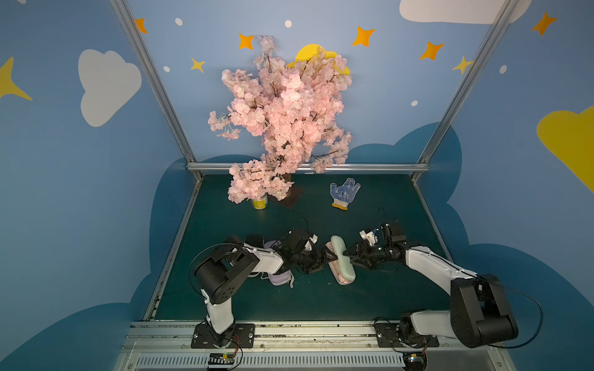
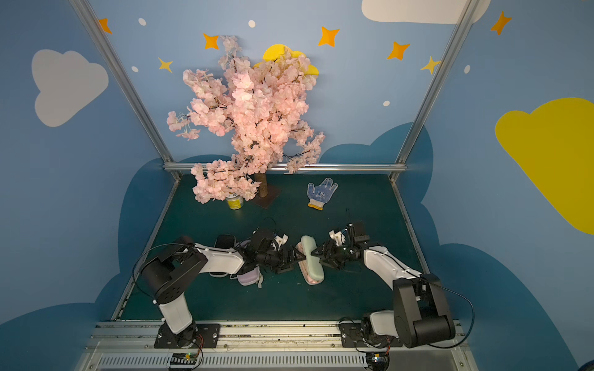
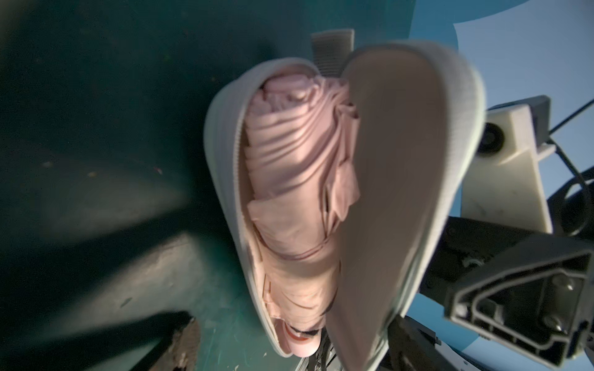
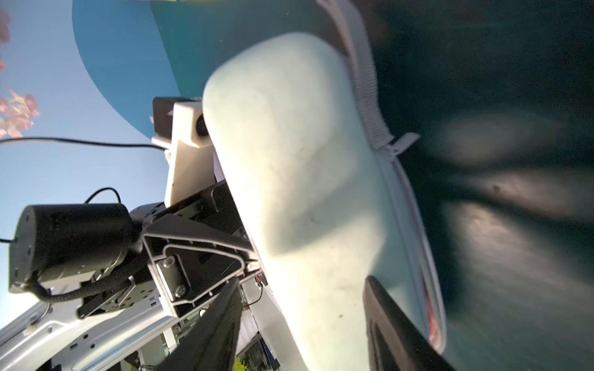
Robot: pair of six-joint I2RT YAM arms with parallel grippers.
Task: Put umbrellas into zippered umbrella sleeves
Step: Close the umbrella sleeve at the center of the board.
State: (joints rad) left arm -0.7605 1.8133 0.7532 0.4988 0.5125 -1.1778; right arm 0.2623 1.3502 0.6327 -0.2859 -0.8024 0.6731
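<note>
Room: blue walls painted with clouds and stars; a dark green table (image 1: 289,305) with a pink blossom tree (image 1: 283,112) at the back.
Right jaws: the right gripper (image 1: 348,257) has its fingers apart on either side of the half-raised lid of the pale mint-green case (image 1: 340,245). I cannot tell whether they pinch it.
Left jaws: the left gripper (image 1: 325,260) is spread wide and holds nothing, its tips just beside the case's open side.
Why so: likely the right arm steadies the lid for folding down, while the left stands clear of the closing edges.
Umbrella: the pink umbrella (image 3: 295,180) lies lengthwise in the lower half of the case. Its bunched folds fill the shell, and some bulge toward the lid.
Case: a hinged shell with pale lining. The zip is undone, with the zip pull (image 4: 401,144) at the rim.
Risk: fabric near the teeth may snag.
Others: the lavender case (image 1: 278,278) and the black case (image 1: 254,241) lie partly hidden under the left arm.
</note>
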